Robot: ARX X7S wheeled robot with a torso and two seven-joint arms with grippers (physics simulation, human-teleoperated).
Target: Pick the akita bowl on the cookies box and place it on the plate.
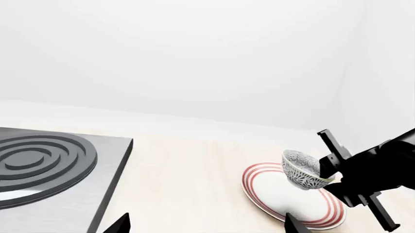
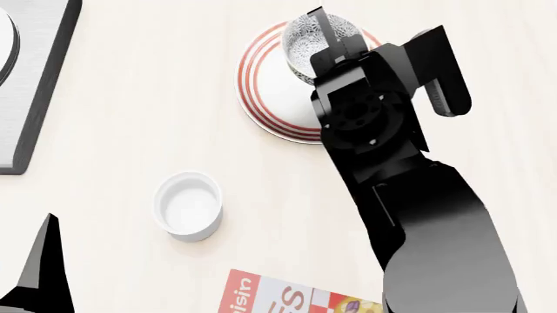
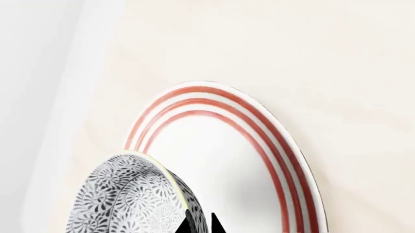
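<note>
Grey-and-white speckled, the small deep akita bowl (image 1: 303, 174) hangs tilted over the far part of the round white plate with thin red rings at its rim (image 1: 259, 171), pinched at its rim by the fingers of the right gripper (image 2: 324, 40). In the right wrist view those fingers (image 3: 198, 224) stand nearly together on the bowl's wall, so the hold is a thin one on the lip alone. From the side the bowl looks to be clear of the plate, not yet resting on it, though the gap is hard to judge. The left gripper (image 1: 204, 225) shows only two dark tips at the edge of its own view, well apart, with nothing between them.

The red-and-white cookies box (image 2: 301, 298) lies near the robot, with a small plain white cup (image 2: 188, 205) between it and the plate, and a steel hob with dark rings (image 1: 45, 165) off to the side.

My worry is the tilt: let go from here, the bowl could land on its edge and roll or tip off the plate, since it sits toward the rim, not the middle. A slip in so narrow a pinch would do the same
</note>
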